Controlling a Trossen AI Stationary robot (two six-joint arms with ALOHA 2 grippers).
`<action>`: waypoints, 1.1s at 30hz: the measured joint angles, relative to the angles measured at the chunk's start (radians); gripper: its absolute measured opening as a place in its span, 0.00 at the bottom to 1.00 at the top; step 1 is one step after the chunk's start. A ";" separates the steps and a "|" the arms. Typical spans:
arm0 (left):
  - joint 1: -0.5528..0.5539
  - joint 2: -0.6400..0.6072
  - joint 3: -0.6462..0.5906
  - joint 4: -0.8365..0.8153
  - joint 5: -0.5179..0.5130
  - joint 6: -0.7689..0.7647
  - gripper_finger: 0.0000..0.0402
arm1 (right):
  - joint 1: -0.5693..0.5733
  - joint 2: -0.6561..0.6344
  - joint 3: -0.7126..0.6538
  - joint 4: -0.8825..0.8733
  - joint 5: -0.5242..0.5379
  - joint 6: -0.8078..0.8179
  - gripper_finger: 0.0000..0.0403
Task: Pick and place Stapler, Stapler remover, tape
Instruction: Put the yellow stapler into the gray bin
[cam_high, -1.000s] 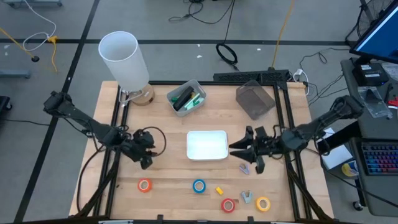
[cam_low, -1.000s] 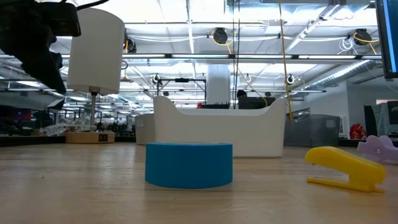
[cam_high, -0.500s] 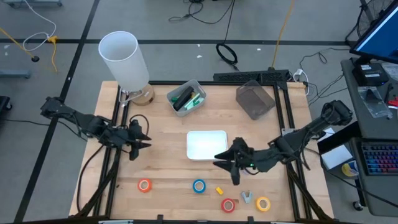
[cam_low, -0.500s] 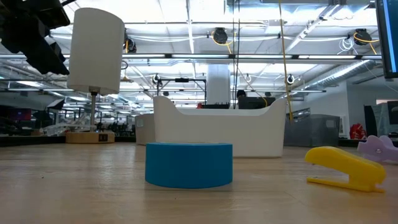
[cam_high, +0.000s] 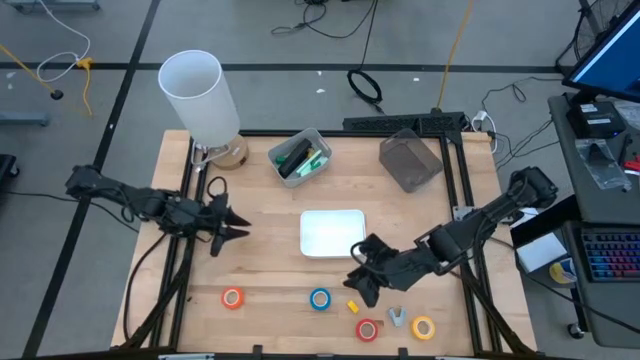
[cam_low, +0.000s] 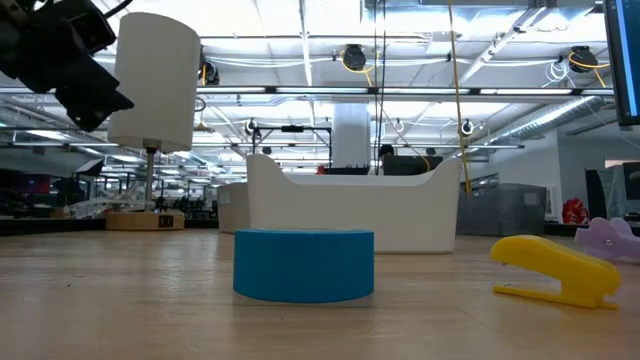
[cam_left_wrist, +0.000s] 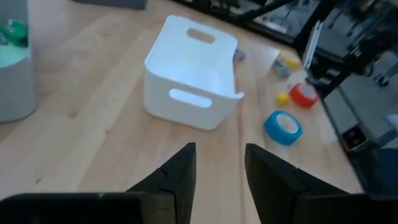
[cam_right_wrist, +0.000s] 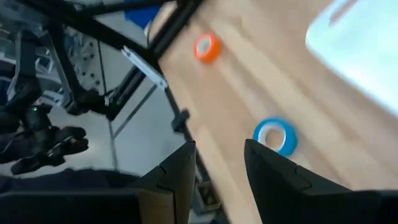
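Four tape rolls lie flat near the table's near edge: orange (cam_high: 232, 297), blue (cam_high: 320, 298), red (cam_high: 367, 329) and yellow (cam_high: 423, 327). A small yellow stapler (cam_low: 555, 270) lies between the blue and red rolls. A grey clawed piece (cam_high: 398, 317) lies by the yellow roll. A lilac piece (cam_low: 610, 238) shows farther back. The white bin (cam_high: 333, 232) stands mid-table. My right gripper (cam_high: 352, 283) hovers open between the bin's near edge and the blue roll (cam_right_wrist: 275, 135). My left gripper (cam_high: 238, 230) hangs open left of the bin (cam_left_wrist: 193, 74).
At the back stand a tall white cylinder (cam_high: 200, 95) on a wooden base, a grey tub (cam_high: 300, 158) with green things in it, and a dark mesh box (cam_high: 410, 160). Black frame rails (cam_high: 185, 250) run along the table's left and right sides.
My right gripper has swung from the bin's right side toward the table's near-left, to just before the bin's near edge, and has rolled. My left gripper has risen slightly and tipped up from pointing steeply down to a shallower downward slant.
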 joint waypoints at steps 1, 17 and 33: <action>0.001 0.000 -0.011 0.027 0.006 -0.001 0.34 | 0.004 0.008 0.000 -0.003 -0.008 0.024 0.32; 0.000 0.000 -0.028 0.050 0.007 -0.019 0.34 | 0.088 0.044 0.001 -0.322 0.008 0.412 0.32; 0.000 0.001 -0.028 0.049 -0.004 -0.002 0.34 | 0.061 0.116 -0.123 -0.325 -0.239 0.722 0.32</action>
